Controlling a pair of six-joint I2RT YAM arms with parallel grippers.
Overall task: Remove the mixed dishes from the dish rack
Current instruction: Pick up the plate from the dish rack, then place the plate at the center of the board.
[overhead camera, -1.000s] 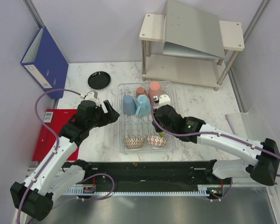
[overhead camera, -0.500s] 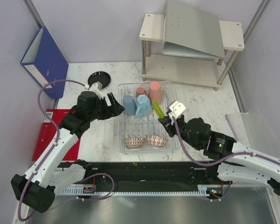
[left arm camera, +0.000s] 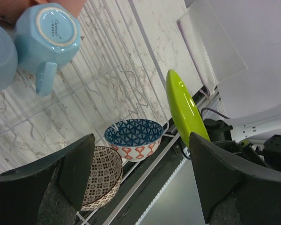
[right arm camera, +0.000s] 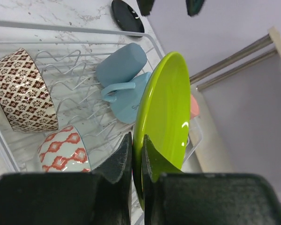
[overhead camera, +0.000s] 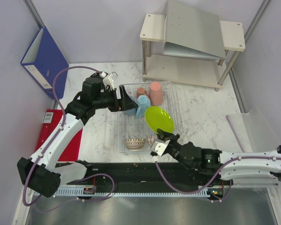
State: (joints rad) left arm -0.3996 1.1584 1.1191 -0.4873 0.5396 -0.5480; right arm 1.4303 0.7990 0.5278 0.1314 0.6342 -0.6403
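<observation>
Lime-green plate [overhead camera: 159,119] is held tilted, face up, at frame centre, over the dish rack [overhead camera: 136,126], its lower rim pinched by the right end effector [overhead camera: 162,138]. Left end effector [overhead camera: 126,101] gapes wide beside the light-blue cups [overhead camera: 143,105], holding nothing.

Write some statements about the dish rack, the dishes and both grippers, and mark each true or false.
1. The right gripper is shut on the rim of the lime-green plate. True.
2. The left gripper holds a light-blue cup. False: it is open and empty, beside the cups.
3. The brown-white bowl and the red-white bowl both sit in the dish rack. True.
4. The black plate stands in the dish rack. False: it lies on the table, outside the rack.
</observation>
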